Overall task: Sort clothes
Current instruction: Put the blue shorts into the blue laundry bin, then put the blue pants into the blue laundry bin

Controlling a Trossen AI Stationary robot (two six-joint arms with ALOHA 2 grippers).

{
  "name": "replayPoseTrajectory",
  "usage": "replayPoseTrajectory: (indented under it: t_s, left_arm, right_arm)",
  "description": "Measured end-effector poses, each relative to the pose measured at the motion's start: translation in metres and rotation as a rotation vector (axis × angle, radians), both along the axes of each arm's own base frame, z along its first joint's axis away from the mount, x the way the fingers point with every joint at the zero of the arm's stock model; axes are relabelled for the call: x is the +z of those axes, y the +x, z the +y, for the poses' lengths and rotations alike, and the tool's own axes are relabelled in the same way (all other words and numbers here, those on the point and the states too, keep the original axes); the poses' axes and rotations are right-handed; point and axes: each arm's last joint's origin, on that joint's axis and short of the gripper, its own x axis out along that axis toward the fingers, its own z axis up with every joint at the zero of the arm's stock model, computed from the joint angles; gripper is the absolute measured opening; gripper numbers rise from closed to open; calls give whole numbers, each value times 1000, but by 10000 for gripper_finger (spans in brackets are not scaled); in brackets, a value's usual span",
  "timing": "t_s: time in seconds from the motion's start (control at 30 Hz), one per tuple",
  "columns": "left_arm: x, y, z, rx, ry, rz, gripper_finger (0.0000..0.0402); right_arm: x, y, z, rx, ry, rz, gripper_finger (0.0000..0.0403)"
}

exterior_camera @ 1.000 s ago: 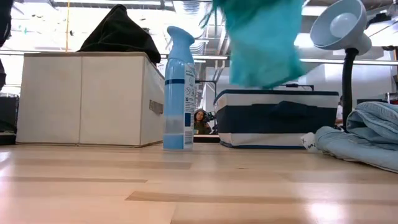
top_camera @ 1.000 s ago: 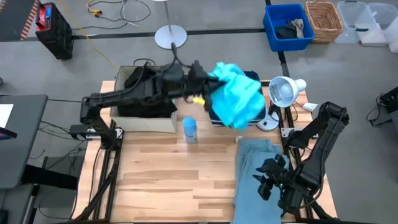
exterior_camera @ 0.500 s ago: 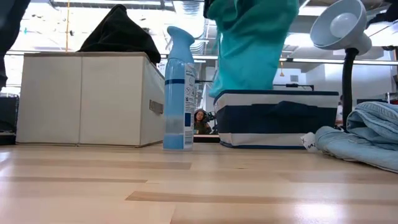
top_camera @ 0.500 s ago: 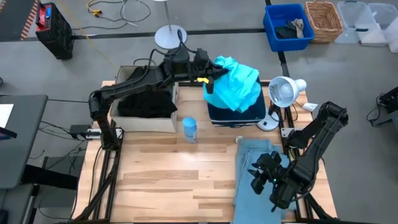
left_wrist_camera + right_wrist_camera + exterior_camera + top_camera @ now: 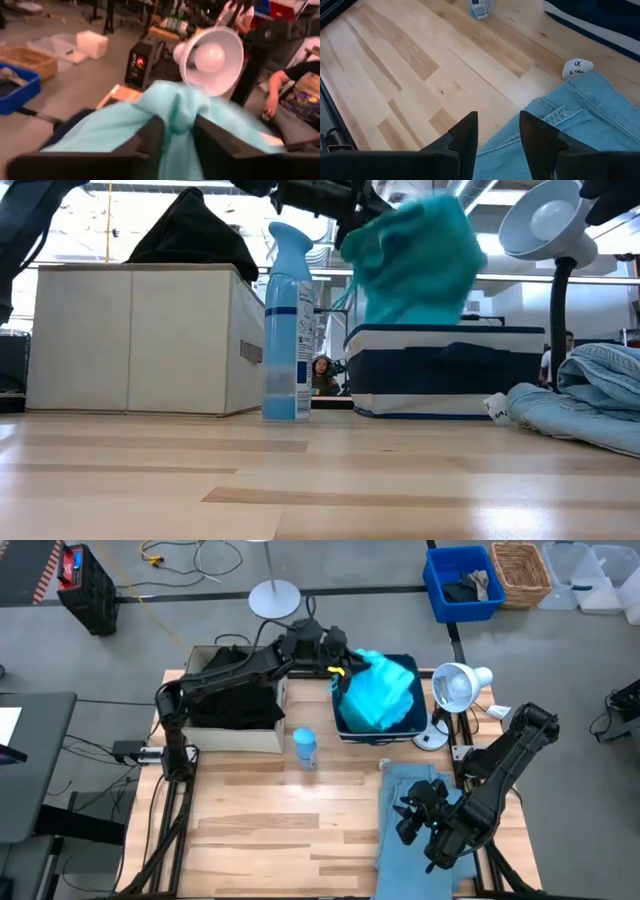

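Note:
The bright turquoise garment (image 5: 380, 695) is bunched over the navy bin (image 5: 415, 725) at the far middle of the table, and my left gripper (image 5: 345, 670) is opening on it from the bin's left side. A black garment (image 5: 235, 690) lies heaped in the beige box (image 5: 235, 738) and shows as a dark mound (image 5: 195, 230) above the box's rim. The pale blue trousers (image 5: 420, 790) lie flat on the table at the near right. My right gripper (image 5: 499, 125) hovers open above their left edge, with nothing between its fingers. My left gripper is parting its two fingers around a bunched fold of the turquoise garment (image 5: 177, 117). The fingers lie about level and come from the table's left. The cloth hangs slack below them (image 5: 410, 265), and its lower part rests inside the navy bin (image 5: 445, 370).
A blue spray bottle (image 5: 306, 748) stands upright in front of the gap between box and bin. A white desk lamp (image 5: 455, 688) stands right of the bin. A small white tag (image 5: 577, 67) lies by the trousers. Bare wood fills the near left.
My left gripper has gone down and toward the table's far right with the turquoise garment. The garment hung free above the bin; now it has sunk, and its lower part lies bunched in the bin. My right gripper has drifted a little toward the left over the trousers.

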Motion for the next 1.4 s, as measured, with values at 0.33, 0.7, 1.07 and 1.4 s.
replayPoseTrajectory:
  t_s: [0.33, 0.7, 1.07, 1.4]
  left_arm:
    - [-1, -6, -10, -151, -171, 68, 281]
    - [7, 6, -145, -587, 96, 126, 235]
    - [-37, 39, -224, -620, 72, 197, 207]
    - [-105, 62, -285, -672, 11, 338, 242]
  right_arm:
    - [0, 2, 0, -9, 14, -10, 159]
    - [14, 0, 3, 0, 58, -121, 159]
    - [84, -28, -13, 46, 42, -388, 159]
    - [110, -43, -42, -22, 96, -525, 159]
